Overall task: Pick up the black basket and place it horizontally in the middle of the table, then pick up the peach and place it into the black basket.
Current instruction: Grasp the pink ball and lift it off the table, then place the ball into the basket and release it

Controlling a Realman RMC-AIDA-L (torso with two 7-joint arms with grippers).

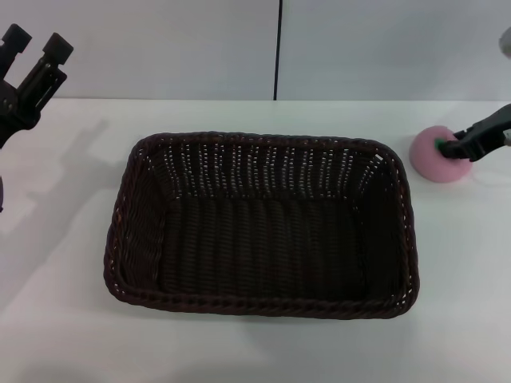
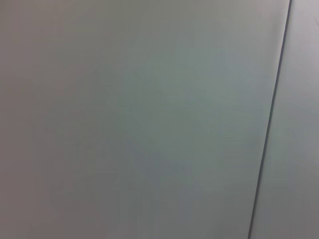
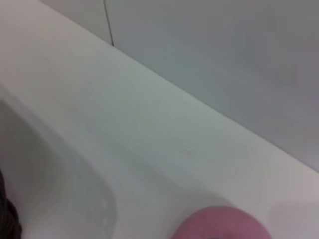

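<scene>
The left gripper [image 1: 36,49] hangs at the far left, fingers spread, holding nothing. The basket [image 1: 263,307] lies lengthwise mid-table [image 1: 64,335]. At far right, the right gripper's [image 1: 451,148] fingertips touch the peach [image 1: 431,159]; their spread is unclear.

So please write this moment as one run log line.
dark woven basket: mid-table, empty | pink peach: on table, right | right gripper: at peach | left gripper: raised, open

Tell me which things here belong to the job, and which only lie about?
Belong to the job:
black basket, mid-table
peach, on the table
right claw, at the peach

Only lying about:
left claw, raised at the left
grey wall
</scene>
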